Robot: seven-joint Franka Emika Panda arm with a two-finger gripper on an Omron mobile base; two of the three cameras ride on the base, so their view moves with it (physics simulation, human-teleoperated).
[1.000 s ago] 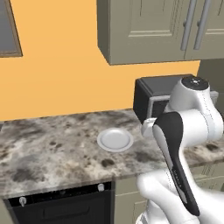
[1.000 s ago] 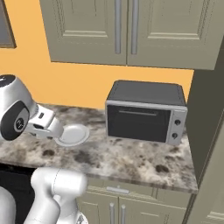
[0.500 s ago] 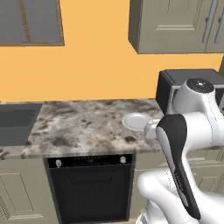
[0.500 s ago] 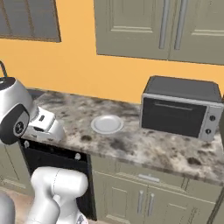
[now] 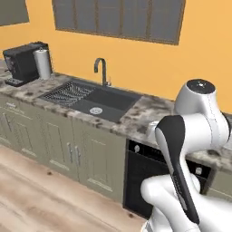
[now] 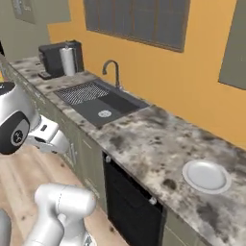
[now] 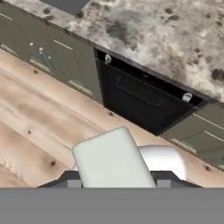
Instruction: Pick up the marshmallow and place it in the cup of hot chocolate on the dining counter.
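The marshmallow (image 7: 113, 158) is a white soft block that stands up between my two dark fingertips (image 7: 73, 183) at the bottom of the hand view. My gripper (image 7: 118, 183) is shut on it and hangs over the wooden floor in front of the wall cabinets. In the right base view my white hand (image 6: 46, 137) sticks out to the right of the round shoulder, over the floor. The cup of hot chocolate and the dining counter are out of view.
A speckled wall counter (image 6: 153, 139) carries a dark sink (image 5: 93, 97) with a faucet (image 5: 102, 70), a black coffee machine (image 5: 21, 61), a paper roll (image 5: 44, 63) and a round plate (image 6: 206, 175). A black oven (image 6: 129, 202) sits below it.
The whole picture has swung as the base turned: the microwave has left the views, and the sink, coffee machine and window have come in. The marshmallow stays in the gripper.
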